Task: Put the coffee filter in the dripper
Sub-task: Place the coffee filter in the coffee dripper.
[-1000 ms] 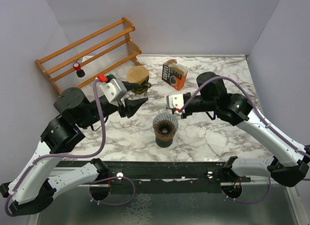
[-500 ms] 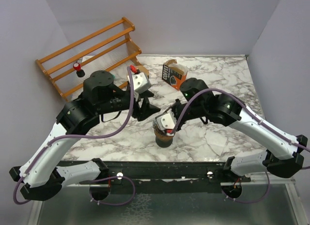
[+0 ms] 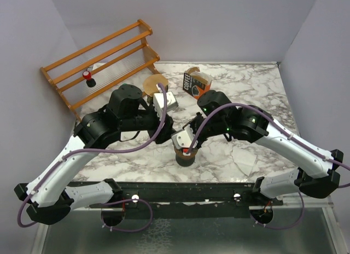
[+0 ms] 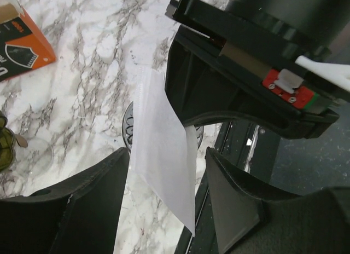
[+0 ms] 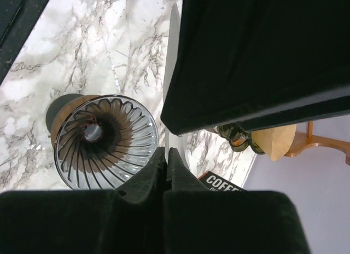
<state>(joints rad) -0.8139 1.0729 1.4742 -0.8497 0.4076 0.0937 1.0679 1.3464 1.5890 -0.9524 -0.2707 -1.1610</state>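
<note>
plain pale grey-lavender walls [image 3: 219, 24] box in a white marble-pattern table [image 3: 257, 84], wooden rack [image 3: 98, 46] at back left against the wall, black rail [image 3: 186, 191] along near edge, even flat light.

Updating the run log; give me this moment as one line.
right gripper: shut on coffee filter | left gripper: open, astride it | dripper: empty, beneath

The grey-veined white marble table [image 3: 246, 90] carries a slatted wooden rack [image 3: 101, 59], an orange cardboard coffee box [image 3: 196, 84] and a ribbed glass dripper [image 5: 106, 142] on a brown base.
</note>
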